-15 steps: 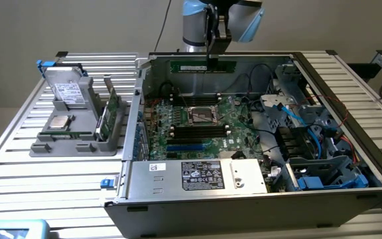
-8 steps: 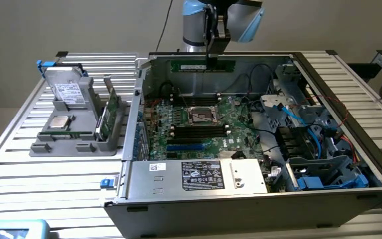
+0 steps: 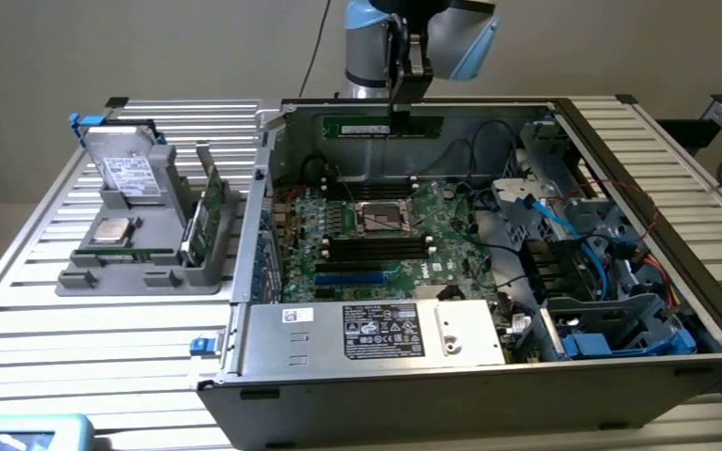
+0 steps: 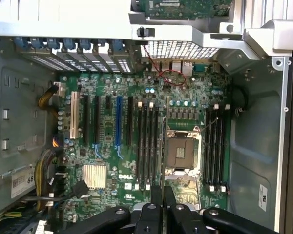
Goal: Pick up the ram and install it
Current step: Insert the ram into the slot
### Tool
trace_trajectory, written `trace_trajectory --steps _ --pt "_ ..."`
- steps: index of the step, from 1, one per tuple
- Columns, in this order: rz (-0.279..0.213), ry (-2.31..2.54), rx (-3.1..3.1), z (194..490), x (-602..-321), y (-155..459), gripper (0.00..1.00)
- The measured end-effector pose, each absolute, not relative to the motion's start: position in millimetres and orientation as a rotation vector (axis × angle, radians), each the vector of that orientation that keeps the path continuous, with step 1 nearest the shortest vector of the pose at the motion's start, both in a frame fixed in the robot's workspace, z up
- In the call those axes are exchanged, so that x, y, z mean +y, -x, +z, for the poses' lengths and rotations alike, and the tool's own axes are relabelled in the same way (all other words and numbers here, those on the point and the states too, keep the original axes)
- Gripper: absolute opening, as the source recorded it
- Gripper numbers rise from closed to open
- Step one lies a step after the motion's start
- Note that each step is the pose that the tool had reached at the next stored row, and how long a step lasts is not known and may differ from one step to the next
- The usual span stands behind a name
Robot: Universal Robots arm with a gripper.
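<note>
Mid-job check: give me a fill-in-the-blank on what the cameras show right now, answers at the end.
1. The gripper is ___ on the ram.
2. The ram hangs ___ the motherboard, not seated in any slot.
3. The CPU socket sits between two banks of ___ memory slots.
4. The gray drive holder stands at the exterior view's ___ of the computer case.
Answers: shut; above; black; left.

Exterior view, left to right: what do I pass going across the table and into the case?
Grey parts rack → upright green board in it → the ram, clamped in the gripper over the open case → grey drive cage.
</note>
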State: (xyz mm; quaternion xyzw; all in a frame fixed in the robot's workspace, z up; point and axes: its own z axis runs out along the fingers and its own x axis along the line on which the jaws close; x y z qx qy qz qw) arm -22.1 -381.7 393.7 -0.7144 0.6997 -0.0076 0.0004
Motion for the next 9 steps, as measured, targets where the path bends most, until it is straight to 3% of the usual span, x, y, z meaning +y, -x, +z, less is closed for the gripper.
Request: trace_trajectory --steps 9 --pt "-0.033 2.248 2.201 383 -382 22 0.13"
